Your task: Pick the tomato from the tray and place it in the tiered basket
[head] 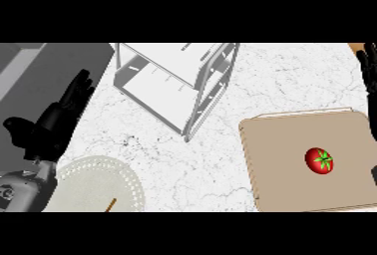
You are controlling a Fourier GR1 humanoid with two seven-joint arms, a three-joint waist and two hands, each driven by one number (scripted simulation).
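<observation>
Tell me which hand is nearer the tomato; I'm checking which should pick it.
Right. The right hand is at the view's right edge, above the tomato and just past the tray. The left hand is far across the counter, at the view's left side.

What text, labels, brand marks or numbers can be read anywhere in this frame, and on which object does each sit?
None: no readable text shows.
tomato: plain red with a green stem, no sticker.
tray: bare tan surface.
tiered basket: plain white panels with short slot marks, no characters.
plate: dotted rim only, no lettering.
</observation>
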